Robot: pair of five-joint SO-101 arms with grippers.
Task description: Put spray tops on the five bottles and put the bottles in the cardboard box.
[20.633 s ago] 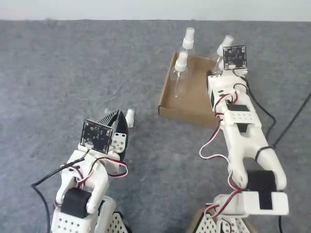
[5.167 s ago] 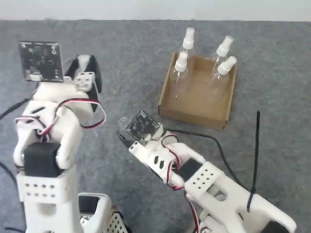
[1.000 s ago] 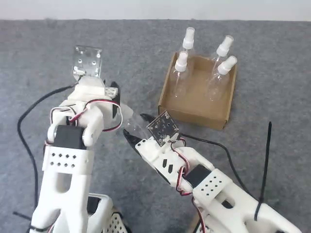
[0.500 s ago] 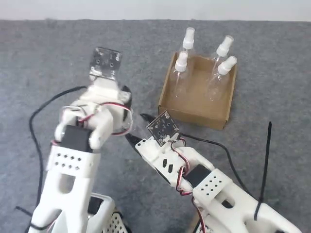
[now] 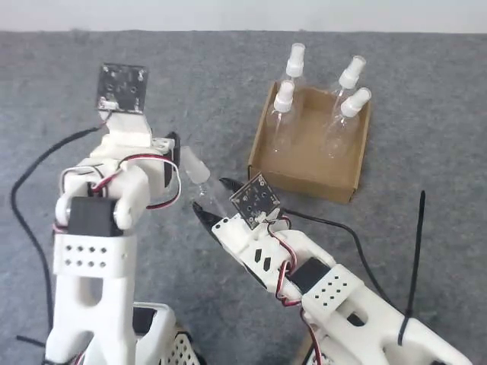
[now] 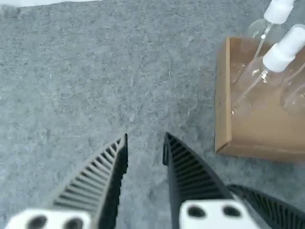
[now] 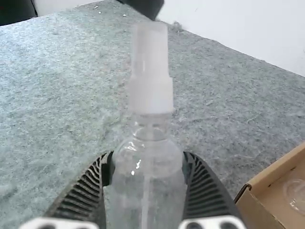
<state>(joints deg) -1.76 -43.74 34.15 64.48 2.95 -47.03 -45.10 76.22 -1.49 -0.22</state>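
My right gripper is shut on a clear bottle held tilted above the carpet, left of the cardboard box. A white spray top sits on the bottle's neck. In the right wrist view the bottle fills the space between the black fingers, with the spray top above them. My left gripper hovers just left of the spray top, open and holding nothing. In the left wrist view its fingers frame bare carpet. Several bottles with spray tops stand in the box.
The box lies to the back right on grey carpet. Black cables run along the right arm's side. A white wall edges the table at the back.
My left gripper has drawn back to the left, off the bottle's neck, leaving the spray top uncovered on the bottle. The right arm and bottle have stayed put.
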